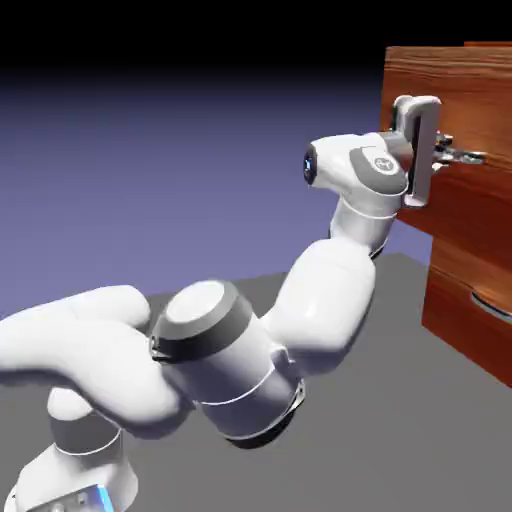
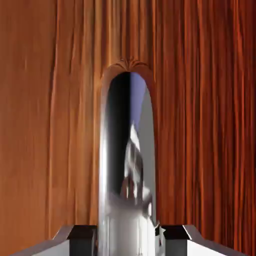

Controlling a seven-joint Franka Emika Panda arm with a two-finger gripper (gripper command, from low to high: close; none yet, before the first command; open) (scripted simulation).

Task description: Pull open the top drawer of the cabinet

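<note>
reddish-brown glossy wood is most of what you get here: the cabinet [image 1: 455, 200] stands tall at the exterior view's right edge, sitting on the grey table [image 1: 400, 420]. the white arm [image 1: 250, 340] comes up from the lower left and reaches across to it. the top drawer [image 1: 445, 100] is up near the cabinet's top and its front sticks out a bit past the fronts below, so it looks partly pulled out. a lower drawer's curved silver handle [image 1: 490, 305] shows further down. the gripper [image 1: 452, 155] sits level at the drawer front, pinched tight on the small silver handle [image 2: 127, 165], which fills the middle of the hand view between the grey fingertips [image 2: 82, 234].
</note>
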